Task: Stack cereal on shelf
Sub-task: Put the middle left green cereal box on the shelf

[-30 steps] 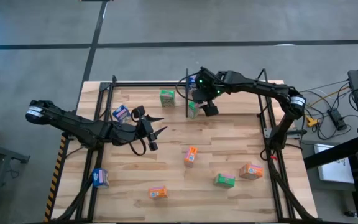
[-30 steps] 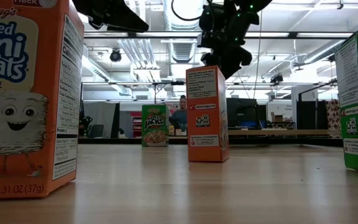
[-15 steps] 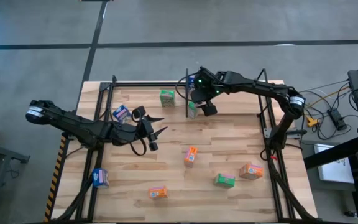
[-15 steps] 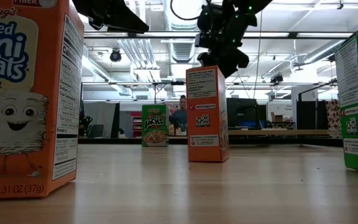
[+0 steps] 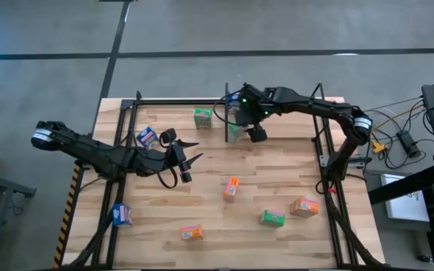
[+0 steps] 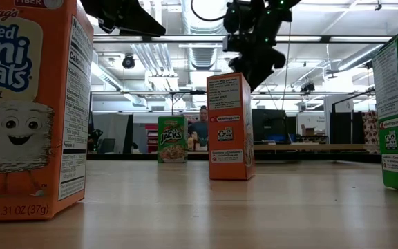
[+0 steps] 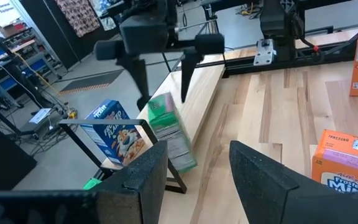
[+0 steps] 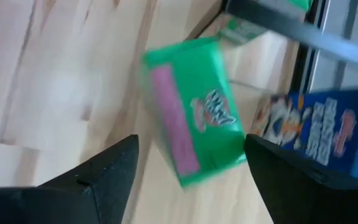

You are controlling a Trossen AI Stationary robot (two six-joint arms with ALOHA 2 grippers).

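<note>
The shelf (image 5: 277,129) is a narrow light-wood board in a black frame along the table's far side. My right gripper (image 5: 246,129) hovers open over it, right of the black divider (image 5: 226,120). A green cereal box (image 7: 169,132) sits tilted just below and between its fingers (image 8: 107,177), lower end on the board, beside a blue box (image 8: 319,127). Another green box (image 5: 202,118) stands left of the divider. My left gripper (image 5: 194,153) is open and waits over the table's middle left.
Loose cereal boxes are spread over the tabletop: an orange one (image 5: 231,189) standing mid-table, a green (image 5: 272,218) and an orange (image 5: 304,207) at near right, an orange (image 5: 191,233) and a blue (image 5: 120,215) at near left, a blue (image 5: 147,137) at far left.
My right gripper has shifted only slightly sideways over the shelf. The green box below it now shows blurred and tilted. My left arm has kept still.
</note>
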